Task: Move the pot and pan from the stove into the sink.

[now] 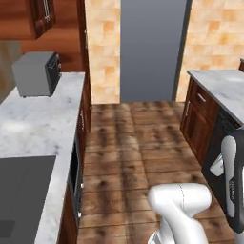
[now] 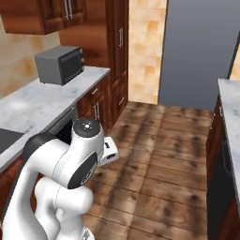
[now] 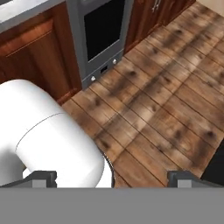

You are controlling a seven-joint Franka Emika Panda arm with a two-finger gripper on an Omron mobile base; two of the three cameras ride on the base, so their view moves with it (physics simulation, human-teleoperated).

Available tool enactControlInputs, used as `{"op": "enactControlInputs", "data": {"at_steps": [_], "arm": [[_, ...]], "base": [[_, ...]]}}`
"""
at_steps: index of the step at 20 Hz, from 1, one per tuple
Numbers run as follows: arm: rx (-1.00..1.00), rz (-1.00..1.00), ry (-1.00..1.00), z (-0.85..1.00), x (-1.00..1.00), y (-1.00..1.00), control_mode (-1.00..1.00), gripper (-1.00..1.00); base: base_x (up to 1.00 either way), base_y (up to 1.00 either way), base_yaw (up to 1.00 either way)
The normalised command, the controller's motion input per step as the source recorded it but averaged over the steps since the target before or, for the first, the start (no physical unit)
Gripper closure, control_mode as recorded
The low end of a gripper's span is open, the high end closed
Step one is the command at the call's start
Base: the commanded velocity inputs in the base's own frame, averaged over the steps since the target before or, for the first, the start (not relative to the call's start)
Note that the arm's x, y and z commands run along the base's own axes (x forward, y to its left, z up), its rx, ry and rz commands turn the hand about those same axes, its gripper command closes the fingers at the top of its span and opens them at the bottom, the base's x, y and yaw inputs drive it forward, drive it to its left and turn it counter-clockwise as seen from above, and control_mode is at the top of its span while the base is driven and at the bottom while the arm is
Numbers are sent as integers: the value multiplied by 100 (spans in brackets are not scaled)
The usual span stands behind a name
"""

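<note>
Pincer point(image 3: 111, 177): tips wide apart, empty, over wooden floor point(image 3: 166, 109). Flat black glass stove point(image 1: 21, 195) at 9 o'clock; transfer apparently not begun.

Grey microwave point(image 2: 61, 64); white-grey marbled counter point(image 1: 38, 124); brown plank floor point(image 1: 138, 143).

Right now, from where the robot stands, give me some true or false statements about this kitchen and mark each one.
1. A grey microwave sits on the marble counter. True.
2. The gripper is closed on the pot. False: nothing is between its fingertips, which stand wide apart over the wooden floor.
3. The floor is white tile. False: it is brown wood planks.
4. An oven with a dark glass door is built into the wooden cabinets. True.
5. The microwave hangs from the ceiling. False: it rests on the counter.
</note>
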Motion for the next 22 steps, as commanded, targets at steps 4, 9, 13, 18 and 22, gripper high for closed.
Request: {"op": "enactControlInputs", "data": {"at_steps": [4,9,13,18,22], "arm": [[0,0,0,0,0,0,100,-100],[0,0,0,0,0,0,100,-100],[0,0,0,0,0,0,100,-100],[0,0,0,0,0,0,100,-100],[0,0,0,0,0,0,100,-100]], "base": [[0,-7,-50],[0,-7,-50],[0,-5,-50],[0,-4,-50],[0,-4,-50]]}}
